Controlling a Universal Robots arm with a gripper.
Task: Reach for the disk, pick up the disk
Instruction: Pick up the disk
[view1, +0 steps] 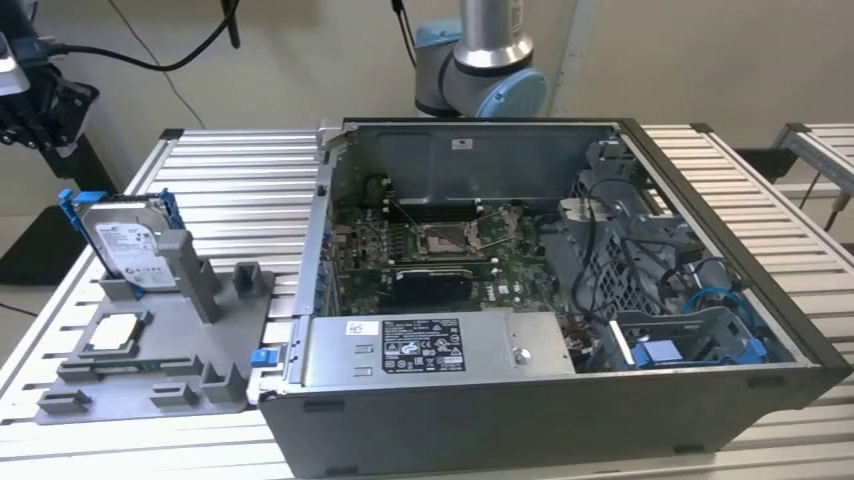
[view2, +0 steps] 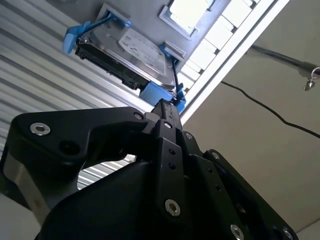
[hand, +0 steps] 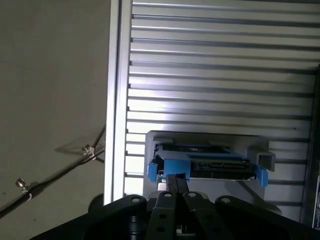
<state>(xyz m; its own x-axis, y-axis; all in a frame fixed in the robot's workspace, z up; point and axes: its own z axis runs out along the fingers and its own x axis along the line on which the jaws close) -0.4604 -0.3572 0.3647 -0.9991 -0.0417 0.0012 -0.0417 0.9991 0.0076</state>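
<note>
Gripper (hand: 176, 178) jaws pressed together on nothing — disk (hand: 220, 167) on edge in its gray holder (hand: 200, 136) straight ahead, apart, long edge along their closing line.

A: What hems the disk (view1: 127, 240) in?
B: A grey post (view1: 194, 275) just beside it toward the exterior view's right; the computer case (view1: 534, 415) stands farther along.
A: Overhead?
B: Open air.
</note>
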